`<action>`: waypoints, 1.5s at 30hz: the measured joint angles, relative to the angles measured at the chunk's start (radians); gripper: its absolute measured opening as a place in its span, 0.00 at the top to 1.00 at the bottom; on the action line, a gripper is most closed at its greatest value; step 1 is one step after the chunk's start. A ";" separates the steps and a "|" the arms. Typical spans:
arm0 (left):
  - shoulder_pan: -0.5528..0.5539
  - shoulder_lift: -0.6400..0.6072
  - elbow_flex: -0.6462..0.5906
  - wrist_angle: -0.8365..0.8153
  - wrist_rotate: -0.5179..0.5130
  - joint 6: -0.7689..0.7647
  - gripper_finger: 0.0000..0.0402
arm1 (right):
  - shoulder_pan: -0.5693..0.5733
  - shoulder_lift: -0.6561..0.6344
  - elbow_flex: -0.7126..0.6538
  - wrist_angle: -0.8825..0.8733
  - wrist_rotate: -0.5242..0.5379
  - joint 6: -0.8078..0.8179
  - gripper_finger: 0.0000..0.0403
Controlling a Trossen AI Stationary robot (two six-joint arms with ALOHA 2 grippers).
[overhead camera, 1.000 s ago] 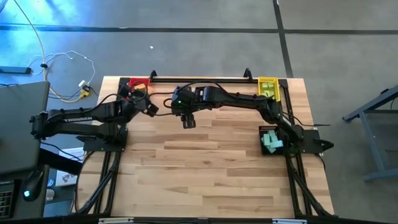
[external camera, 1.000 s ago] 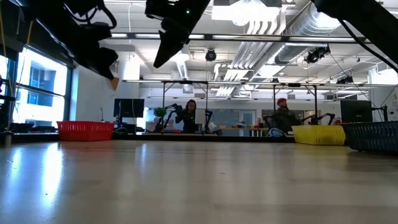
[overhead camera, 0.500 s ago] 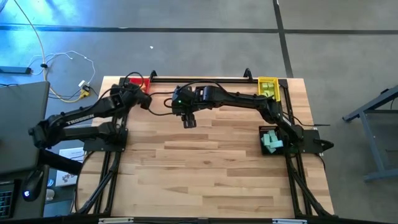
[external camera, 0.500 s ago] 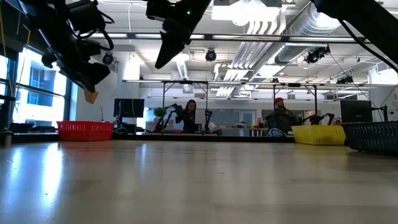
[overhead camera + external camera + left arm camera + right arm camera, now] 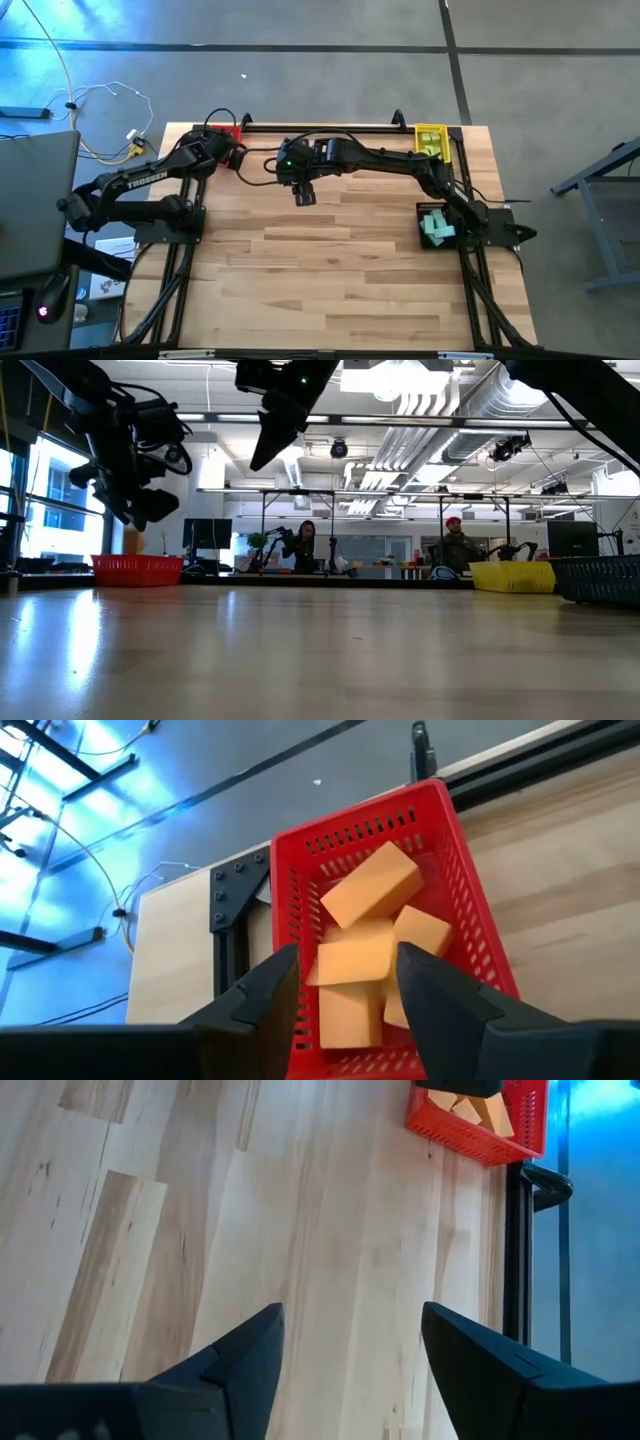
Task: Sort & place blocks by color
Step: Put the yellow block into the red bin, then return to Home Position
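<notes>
While the left arm stretches from its base at the worktop's (image 5: 330,270) left edge toward the far left corner, its left pincer (image 5: 348,982) hangs above the red tray (image 5: 480,935), fingers (image 5: 262,995) parted with nothing between them. Seen past those fingers, the orange blocks (image 5: 370,890) lie heaped inside the tray: one bar rests tilted on top at the far end, and others are bunched below it, touching one another. In the low view an orange block (image 5: 133,542) shows just under this pincer, directly above the tray's rim, apart from the fingers. The right arm reaches from its base at the right edge across the far part of the worktop, elbow bent, so that its right pincer (image 5: 304,194) hovers over bare wood near the middle, well above the surface in the low view. Its fingers (image 5: 240,1365) stand wide apart and hold nothing. A yellow tray (image 5: 430,139) sits at the far right corner; what lies in it cannot be made out. Light green blocks (image 5: 436,226) are piled in a dark tray (image 5: 423,210) at the right edge beside the right arm's base. In the low view two people (image 5: 305,545) sit in the room beyond the worktop.
</notes>
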 joint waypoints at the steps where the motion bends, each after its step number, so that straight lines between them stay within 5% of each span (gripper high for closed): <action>1: 0.002 0.005 0.000 0.007 0.000 0.000 0.62 | 0.000 0.000 0.000 -0.004 0.000 0.000 0.44; 13: 0.008 -0.060 0.000 0.027 0.107 0.035 0.59 | 0.000 0.000 0.000 -0.051 -0.015 0.006 0.44; 18: -0.023 -0.149 0.000 0.031 0.286 0.054 0.59 | -0.004 0.000 0.000 -0.094 -0.117 0.024 0.44; 26: -0.146 -0.256 0.000 0.129 0.609 0.062 0.59 | -0.028 0.000 0.000 -0.149 -0.125 0.085 0.44; 35: -0.369 -0.343 -0.191 0.398 0.664 0.050 0.59 | -0.079 0.002 -0.120 -0.216 -0.135 0.115 0.44; 45: -0.509 -0.494 -0.358 0.455 0.616 0.001 0.59 | -0.094 0.000 -0.309 -0.166 -0.135 0.176 0.44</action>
